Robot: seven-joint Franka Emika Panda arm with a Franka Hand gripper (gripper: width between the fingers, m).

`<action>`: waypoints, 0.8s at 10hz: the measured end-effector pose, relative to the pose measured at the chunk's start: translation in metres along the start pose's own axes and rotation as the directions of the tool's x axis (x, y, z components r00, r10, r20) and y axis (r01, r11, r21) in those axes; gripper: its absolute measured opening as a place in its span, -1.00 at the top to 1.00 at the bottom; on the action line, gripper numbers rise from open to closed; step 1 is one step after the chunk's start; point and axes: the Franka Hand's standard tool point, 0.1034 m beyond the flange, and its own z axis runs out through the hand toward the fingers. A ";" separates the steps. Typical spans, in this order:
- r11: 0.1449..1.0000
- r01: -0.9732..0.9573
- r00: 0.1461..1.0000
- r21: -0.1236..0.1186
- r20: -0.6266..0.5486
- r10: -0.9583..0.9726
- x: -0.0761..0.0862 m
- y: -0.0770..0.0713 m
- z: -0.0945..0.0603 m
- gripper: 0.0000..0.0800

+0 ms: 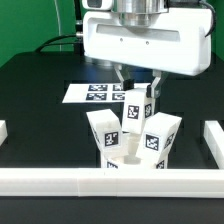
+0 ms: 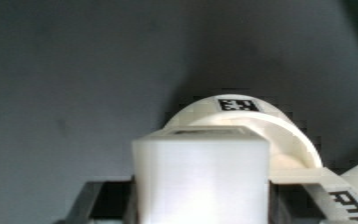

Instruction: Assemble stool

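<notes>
**Gripper clamping a stool leg above the seat**

The seat (image 1: 128, 160) is lying on the dark table (image 1: 40, 115), tight against the front rail (image 1: 60, 181) at its 6 o'clock. It is carrying two tagged legs: the left leg (image 1: 103, 135) is rising at 9 o'clock and the right leg (image 1: 162, 135) at 3 o'clock, both tilting slightly outward. The marker board (image 1: 92, 93) is lying flat at 11 o'clock, well apart, and a side rail (image 1: 212, 135) is running along at 3 o'clock. The gripper (image 1: 139, 92) is hanging at the seat's 12 o'clock, its fingers closing tightly on the held leg (image 1: 137, 112), which is standing upright between the other two. They are hiding its lower end, so contact with the seat is unclear. In the wrist view the held leg (image 2: 197, 170) is filling the foreground, with a rounded tagged part (image 2: 247, 108) behind it.
</notes>
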 end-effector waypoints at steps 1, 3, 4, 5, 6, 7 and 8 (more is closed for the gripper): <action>1.000 0.004 1.000 0.000 -0.001 -0.004 0.001 0.000 0.000 0.15; 1.000 0.004 1.000 0.000 -0.001 -0.004 0.000 0.000 0.000 -0.24; 1.000 0.004 1.000 0.000 -0.001 -0.004 0.000 0.000 0.000 -0.50; 1.000 0.025 1.000 0.006 -0.017 -0.025 0.003 -0.001 -0.001 -0.50; 0.999 0.042 0.998 0.008 -0.037 -0.041 0.005 -0.004 -0.001 -0.60; 0.999 0.051 0.997 0.016 -0.061 -0.050 0.006 -0.008 0.000 -0.62; 0.998 0.056 0.996 0.015 -0.069 -0.054 0.006 -0.009 0.002 -0.62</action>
